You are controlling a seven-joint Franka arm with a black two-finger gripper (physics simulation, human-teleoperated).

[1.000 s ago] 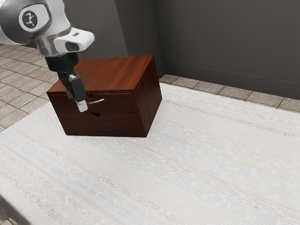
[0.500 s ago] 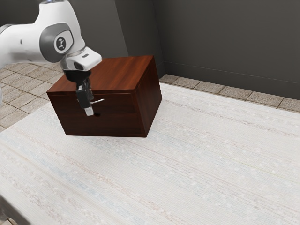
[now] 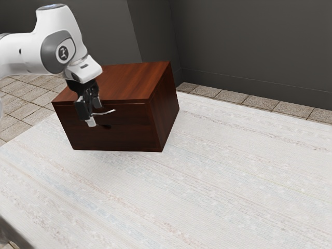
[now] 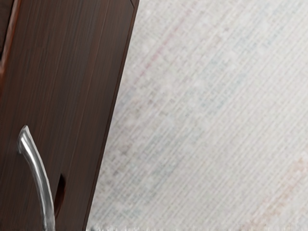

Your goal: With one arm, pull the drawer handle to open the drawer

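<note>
One handle (image 3: 107, 111) matters: a silver bar lying level across the drawer (image 3: 127, 113) front, which looks flush with the box (image 3: 129, 78), toward the exterior view's left of the table (image 3: 218, 176). My claw (image 3: 90, 120) hangs at the bar's end nearer that left side. I cannot tell whether it is wide or closed. The pull, I judge, goes straight out from the front.

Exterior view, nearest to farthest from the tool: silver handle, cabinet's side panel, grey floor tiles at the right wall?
1. Curved silver metal handle: right beside the tool.
2. Dark red-brown wooden cabinet's side panel: further toward the view's right.
3. Grey stone floor tiles: far right, at the back.
</note>
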